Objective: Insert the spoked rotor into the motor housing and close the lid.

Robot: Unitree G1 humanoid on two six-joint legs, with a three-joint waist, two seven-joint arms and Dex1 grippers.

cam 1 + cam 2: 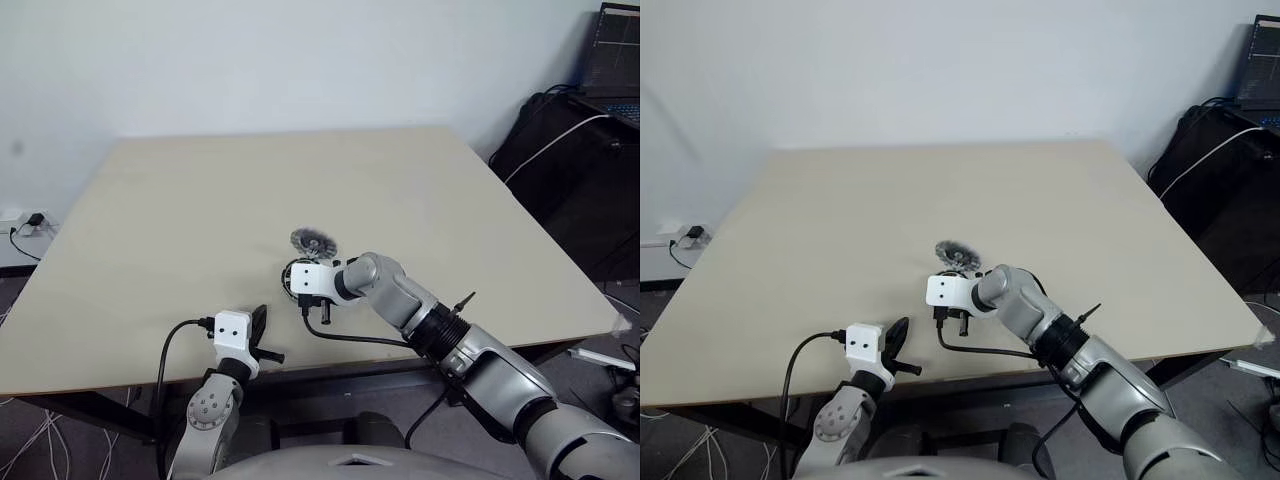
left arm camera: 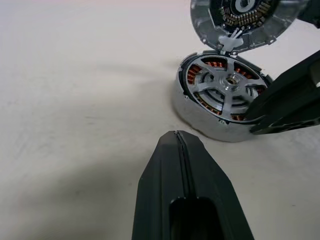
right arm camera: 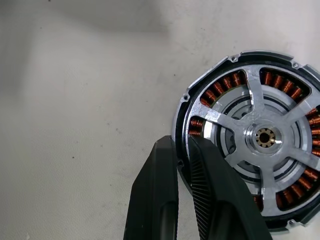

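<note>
Right gripper [image 3: 181, 150] jaws pinch the motor housing [image 3: 200, 107] rim, steadying it with the spoked rotor [image 3: 265, 137] seated; left gripper [image 2: 179, 137] jaws clenched, empty.

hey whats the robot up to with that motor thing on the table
It is putting a small motor together on the table. The spoked rotor already sits inside the motor housing, over the copper windings. The right gripper has its fingers pinched on the housing's rim. The lid lies beside the housing, not yet on. The left gripper is shut and holds nothing.
</note>
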